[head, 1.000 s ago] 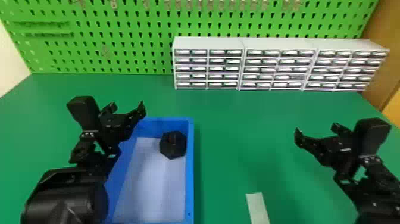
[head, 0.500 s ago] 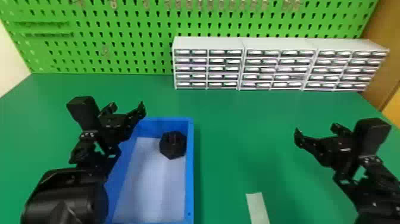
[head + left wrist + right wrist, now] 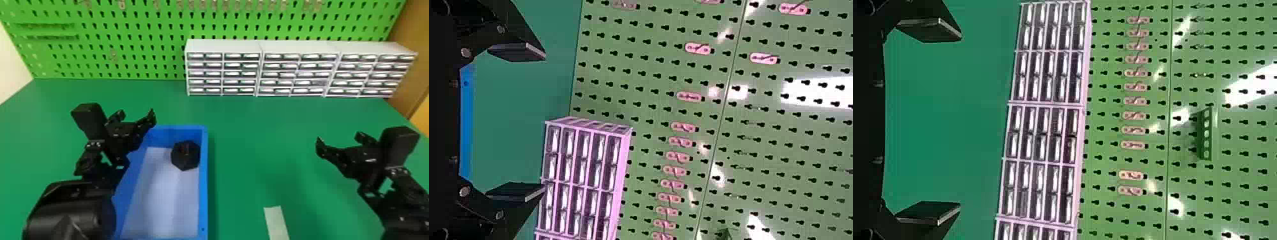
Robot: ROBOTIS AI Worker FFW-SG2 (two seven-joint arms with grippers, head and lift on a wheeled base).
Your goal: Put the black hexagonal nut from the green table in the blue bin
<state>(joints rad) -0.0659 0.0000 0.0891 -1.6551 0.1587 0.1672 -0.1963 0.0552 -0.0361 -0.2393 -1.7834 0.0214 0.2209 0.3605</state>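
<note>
Head view, counts. Black hexagonal nut [image 3: 185, 155]: one, centre left, inside the blue bin [image 3: 205, 182], also one. Grippers: two; the left gripper [image 3: 136, 115] in the left half, the right gripper [image 3: 339, 140] at the right, two fingers each. Drawer cabinets [image 3: 223, 46]: three, side by side, upper centre to upper right, five rows of drawers apiece. Pale strip [image 3: 276, 221]: one, lower edge, right of centre. Tables: one, green [image 3: 255, 127]. Right wrist view: slotted holder [image 3: 1206, 134], one, right of centre.
</note>
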